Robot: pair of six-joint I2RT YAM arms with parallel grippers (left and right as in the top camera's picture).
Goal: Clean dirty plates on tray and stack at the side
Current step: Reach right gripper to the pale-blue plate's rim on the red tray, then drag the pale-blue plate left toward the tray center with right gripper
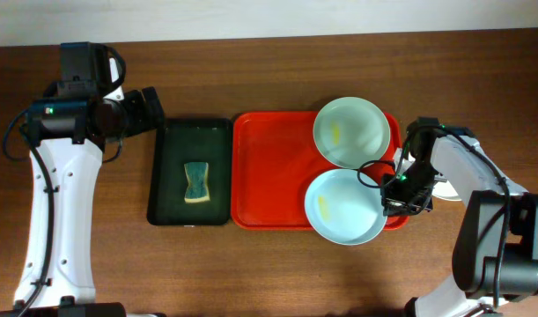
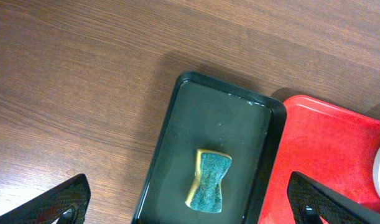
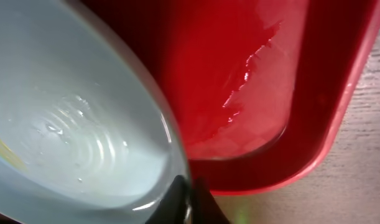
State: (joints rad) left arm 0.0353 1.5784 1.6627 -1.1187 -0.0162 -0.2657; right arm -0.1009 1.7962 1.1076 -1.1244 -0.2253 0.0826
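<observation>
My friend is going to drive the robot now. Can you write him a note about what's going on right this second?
Left pincer: open and empty, beside the dark green tray, where the sponge lies.
Right pincer: looks clamped on the rim of the front plate.
That plate and the back plate are on the red tray, each with a yellow smear.
A white edge beside the tray, under the right arm, may be a third plate. It is mostly hidden.
Done: nothing clearly cleaned.
Left: wipe both smeared plates, then stack them at the side.
</observation>
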